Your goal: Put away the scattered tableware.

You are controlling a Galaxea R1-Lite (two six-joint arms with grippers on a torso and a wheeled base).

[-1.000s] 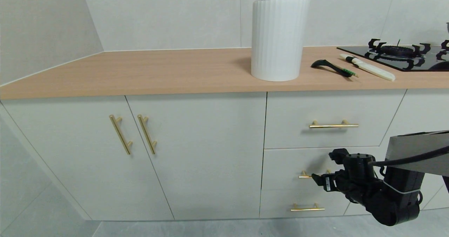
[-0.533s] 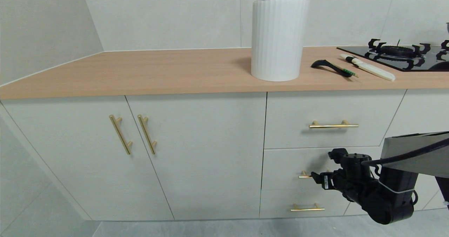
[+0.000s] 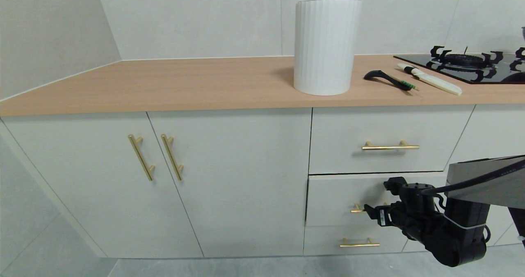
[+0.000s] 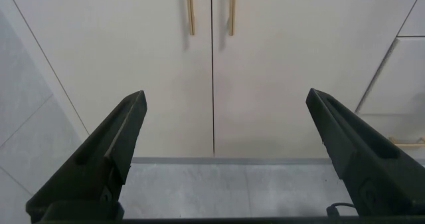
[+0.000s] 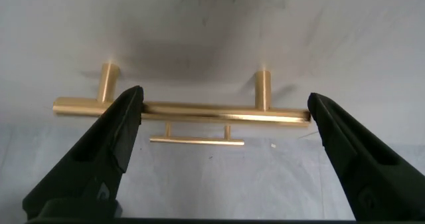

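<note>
On the wooden counter (image 3: 184, 84) lie a black spoon (image 3: 383, 76), thin green chopsticks (image 3: 406, 83) and a white knife (image 3: 430, 79), all right of a tall white ribbed container (image 3: 326, 47). My right gripper (image 3: 371, 211) is down at the middle drawer (image 3: 332, 195), which stands slightly out with a dark gap along its top. In the right wrist view the gripper (image 5: 222, 101) is open, its fingers spread wide across the brass handle (image 5: 199, 111). My left gripper (image 4: 226, 101) is open and holds nothing, facing the double cabinet doors (image 4: 279, 64) low above the floor.
A black gas hob (image 3: 467, 63) sits at the counter's right end. A top drawer (image 3: 389, 139) and a bottom drawer (image 3: 357, 241) flank the middle one. Two brass door handles (image 3: 141, 158) sit on the doors at the left. Grey floor (image 3: 246, 266) lies below.
The middle drawer has slid out a little, opening a dark gap at its top and left edge. The right gripper has drawn back slightly with the handle.
</note>
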